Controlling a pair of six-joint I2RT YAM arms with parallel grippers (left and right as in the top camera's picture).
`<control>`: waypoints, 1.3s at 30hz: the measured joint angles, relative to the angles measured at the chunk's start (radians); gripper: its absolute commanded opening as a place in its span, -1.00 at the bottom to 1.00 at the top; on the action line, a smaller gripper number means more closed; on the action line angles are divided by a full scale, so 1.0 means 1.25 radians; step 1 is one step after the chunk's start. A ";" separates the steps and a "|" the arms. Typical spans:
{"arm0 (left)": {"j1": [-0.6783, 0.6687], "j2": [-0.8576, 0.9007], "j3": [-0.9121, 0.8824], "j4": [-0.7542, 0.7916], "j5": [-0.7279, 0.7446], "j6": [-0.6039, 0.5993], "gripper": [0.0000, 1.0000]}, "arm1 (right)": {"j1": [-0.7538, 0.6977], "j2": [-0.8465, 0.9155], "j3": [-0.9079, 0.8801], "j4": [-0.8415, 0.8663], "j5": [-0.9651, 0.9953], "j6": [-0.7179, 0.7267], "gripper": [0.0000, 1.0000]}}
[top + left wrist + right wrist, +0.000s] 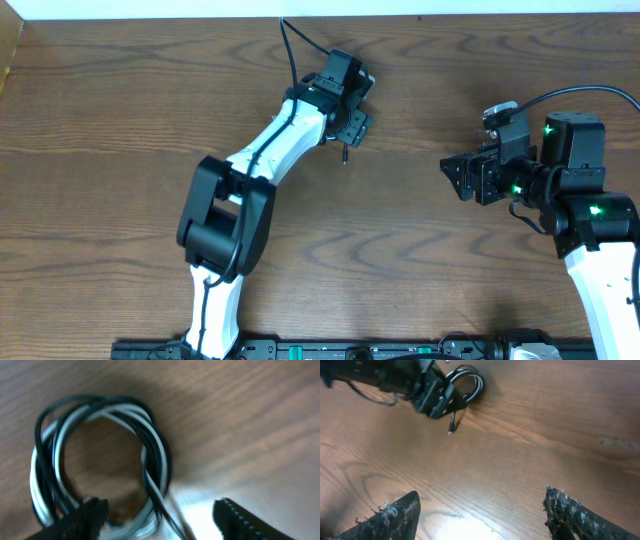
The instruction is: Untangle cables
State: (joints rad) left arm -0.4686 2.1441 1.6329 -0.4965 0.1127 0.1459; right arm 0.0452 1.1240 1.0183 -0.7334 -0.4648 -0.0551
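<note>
Woodgrain meets us in every view: a brown tabletop (100, 120) with dark swirling figure, glossy enough to throw back a pale glare beneath both wrist cameras. Along its far edge we see a white strip (450, 8) of the room, too narrow to say what it is. Along the near edge runs a black rail (330, 350) where the two white-and-black arms (280, 140) are rooted.

The cables (100, 455), two thin cords, one black and one white, lie wound together in one loose ring flat on the tabletop, towards its far middle. The left gripper (159, 505) hangs right over them with its fingers (92, 515) spread apart. The ring's near arc runs into the gap between them, and one finger overlaps the ring's edge, though we cannot tell whether it touches. From overhead the gripper hides nearly all of the ring, and only one small dark plug end (344, 156) shows just beside it.

The right gripper (481, 495) is well apart from the cables, off to the right. Its fingers (570, 515) are likewise spread wide over bare wood, with nothing between them. Its camera catches the ring beyond the left gripper.
</note>
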 measured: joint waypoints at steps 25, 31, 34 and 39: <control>0.000 0.031 0.000 -0.010 -0.030 -0.186 -0.85 | 0.000 0.000 0.000 -0.009 0.001 0.003 0.40; 0.002 -0.118 -0.004 -0.115 0.027 -0.254 -0.85 | 0.000 0.014 0.000 -0.002 0.001 0.047 0.36; 0.001 -0.212 -0.002 -0.154 0.081 -0.283 -0.85 | 0.000 0.042 0.000 0.007 0.000 0.086 0.33; 0.001 -0.272 0.005 -0.203 0.167 -0.335 -0.85 | 0.015 0.099 0.000 0.062 -0.023 0.153 0.27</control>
State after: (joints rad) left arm -0.4679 1.8046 1.6386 -0.7498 0.3210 -0.2726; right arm 0.0635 1.2472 1.0183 -0.6559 -0.4942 0.1356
